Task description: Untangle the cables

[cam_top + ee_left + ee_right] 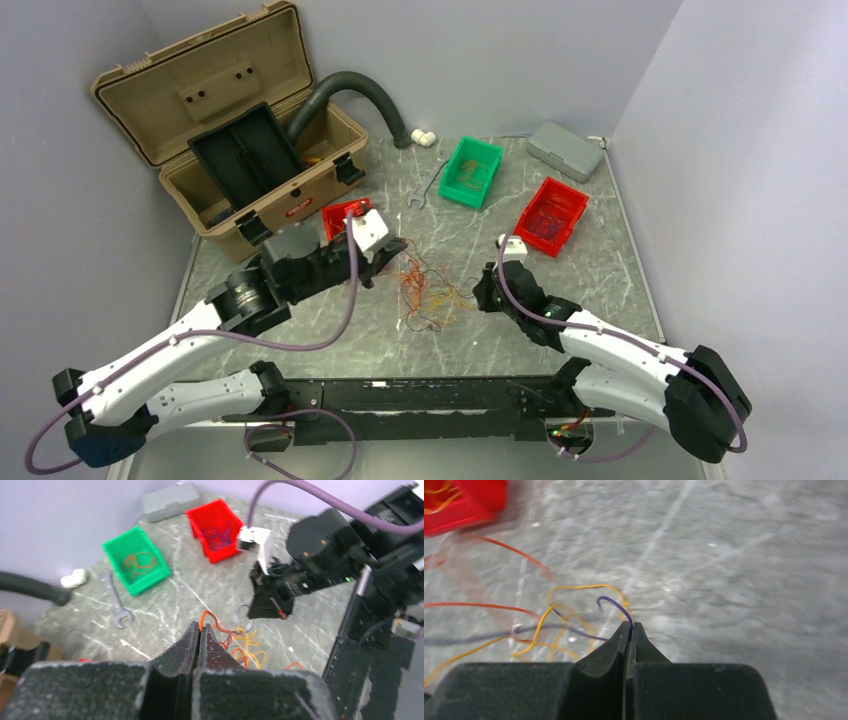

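The cables (425,292) are a loose tangle of thin orange, yellow, red and dark wires on the marble table between my two grippers. My left gripper (397,248) is at the tangle's upper left. In the left wrist view it (200,626) is shut on an orange wire (206,614) that rises from the tips. My right gripper (482,290) is at the tangle's right edge. In the right wrist view it (630,625) is shut on a thin purple wire (616,605), with yellow and orange strands (549,615) trailing to the left.
An open tan toolbox (230,130) and a dark corrugated hose (360,90) stand at the back left. A green bin (472,172), a red bin (551,216), a small red bin (343,214), a grey case (565,150) and a wrench (428,186) lie behind the tangle.
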